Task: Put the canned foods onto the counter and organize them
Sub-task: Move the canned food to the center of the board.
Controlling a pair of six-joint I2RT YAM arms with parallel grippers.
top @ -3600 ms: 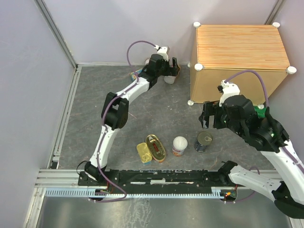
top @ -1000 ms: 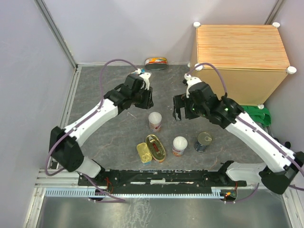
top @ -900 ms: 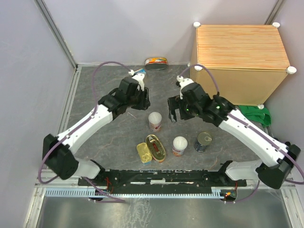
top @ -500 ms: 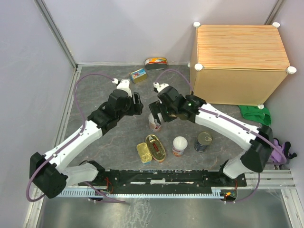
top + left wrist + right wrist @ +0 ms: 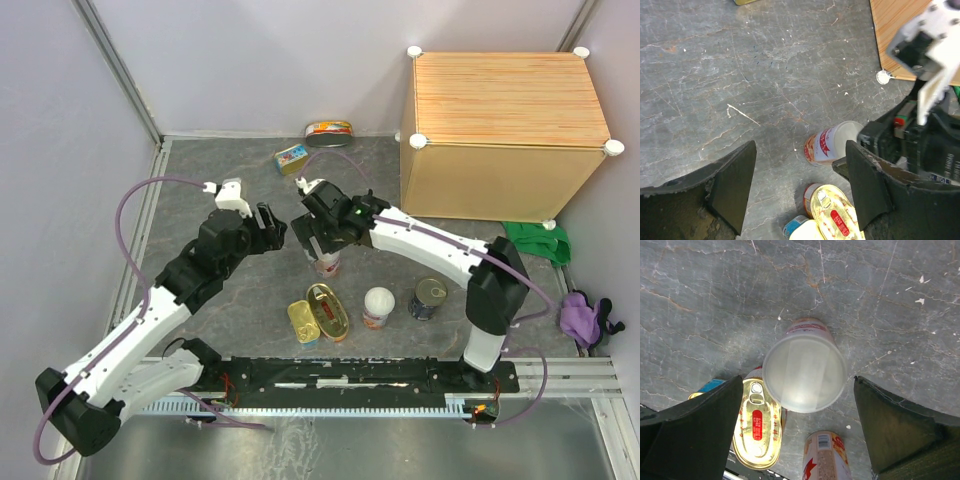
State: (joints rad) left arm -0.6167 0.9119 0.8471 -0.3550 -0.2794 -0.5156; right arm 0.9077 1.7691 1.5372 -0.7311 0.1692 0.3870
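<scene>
R gripper hangs right over a white-lidded cylinder tin w/ red label, fingers spread wide either side, not touching it afaict. L gripper is near, at the tin's 9 o'clock, fingers wide too, nothing between em. Tin's upright on the grey stone-look tabletop. The big light-wood cube counter w/ striped plank top is well apart at 2 o'clock, and an oval gold tin w/ red label is near at 6.

Can: white-lidded, upright, below my right claw.
Near row: rectangular tin, oval tin, white-lidded cylinder, dark can.
Counter: wooden, far right.
</scene>
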